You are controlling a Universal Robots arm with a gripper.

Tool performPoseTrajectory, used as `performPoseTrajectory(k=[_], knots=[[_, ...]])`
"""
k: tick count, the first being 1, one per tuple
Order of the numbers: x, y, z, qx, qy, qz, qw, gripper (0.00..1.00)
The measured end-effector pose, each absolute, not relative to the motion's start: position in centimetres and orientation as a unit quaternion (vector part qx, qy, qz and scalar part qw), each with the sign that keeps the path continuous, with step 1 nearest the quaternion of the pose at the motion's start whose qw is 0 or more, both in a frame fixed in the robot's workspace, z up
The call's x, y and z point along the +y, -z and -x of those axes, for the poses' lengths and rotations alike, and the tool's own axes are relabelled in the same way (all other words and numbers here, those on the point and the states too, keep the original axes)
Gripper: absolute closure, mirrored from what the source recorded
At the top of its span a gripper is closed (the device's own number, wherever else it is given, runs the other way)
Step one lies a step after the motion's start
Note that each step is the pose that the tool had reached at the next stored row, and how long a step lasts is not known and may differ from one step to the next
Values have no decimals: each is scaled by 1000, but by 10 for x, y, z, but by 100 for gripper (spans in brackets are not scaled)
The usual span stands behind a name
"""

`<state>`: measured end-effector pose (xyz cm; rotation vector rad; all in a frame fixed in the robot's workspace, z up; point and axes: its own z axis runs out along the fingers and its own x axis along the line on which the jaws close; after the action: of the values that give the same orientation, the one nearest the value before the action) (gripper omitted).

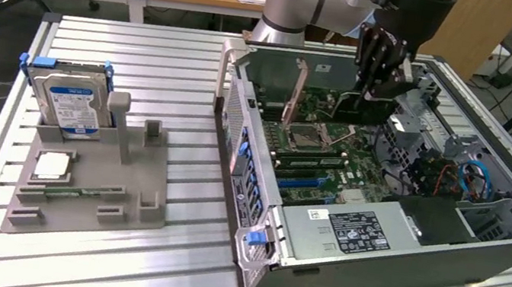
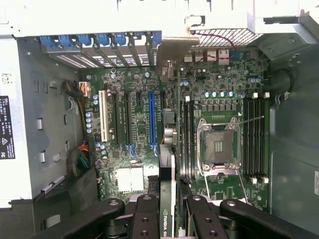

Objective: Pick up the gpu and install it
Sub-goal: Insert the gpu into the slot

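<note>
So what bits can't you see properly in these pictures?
- Face of the gpu: the wrist view sees it edge-on, held in the pincer.
- Whether the gpu's lower edge is seated yet: in the exterior view, the pincer hides it.
- Words on the hard drive label: exterior view, too small to read.

Bright, even light; glare on table.

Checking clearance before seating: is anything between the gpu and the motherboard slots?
Nothing visible. The gripper holds the gpu edge-on above the motherboard, and its slots look bare.
</note>
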<state>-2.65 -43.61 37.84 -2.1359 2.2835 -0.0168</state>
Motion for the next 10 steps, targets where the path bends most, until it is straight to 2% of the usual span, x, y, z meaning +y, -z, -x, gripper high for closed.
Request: performPoseTrajectory(k=[10], knots=[[-436,-377,27,730,5,683,7,74]])
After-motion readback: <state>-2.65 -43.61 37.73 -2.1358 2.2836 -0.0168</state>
